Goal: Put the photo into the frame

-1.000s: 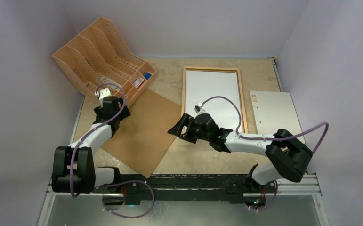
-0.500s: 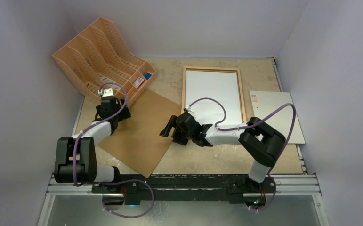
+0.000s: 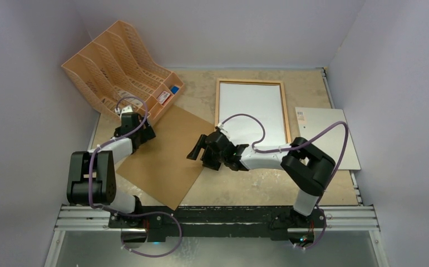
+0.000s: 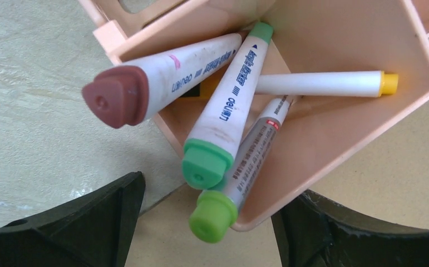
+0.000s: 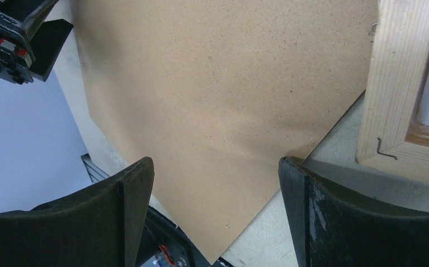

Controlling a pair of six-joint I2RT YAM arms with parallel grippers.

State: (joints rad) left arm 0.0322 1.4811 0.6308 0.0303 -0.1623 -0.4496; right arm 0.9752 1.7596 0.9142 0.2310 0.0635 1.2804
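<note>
My right gripper (image 5: 216,161) hangs with its jaws spread wide and nothing between them, over the lower right edge of a flat brown fibreboard panel (image 5: 217,83) at the centre of the overhead view. Just right of that edge is the lower left corner of the frame (image 5: 384,83), a thin brown wooden rectangle at upper centre. The photo (image 3: 251,111) lies inside it, plain white side up. My left gripper (image 4: 220,186) is likewise wide open and empty, poised above the end pocket of an orange-tan plastic file rack (image 3: 112,61) at upper left. That pocket is crowded with four markers: one with a red-brown cap (image 4: 117,97), one green (image 4: 206,164), one lime (image 4: 215,214), and a white pen with a yellow tip (image 4: 334,83). One stiff grey-white sheet with a small sticker (image 3: 326,136) lies at right. Everything rests on a beige mottled tabletop (image 3: 245,183) between pale lilac-grey walls.
</note>
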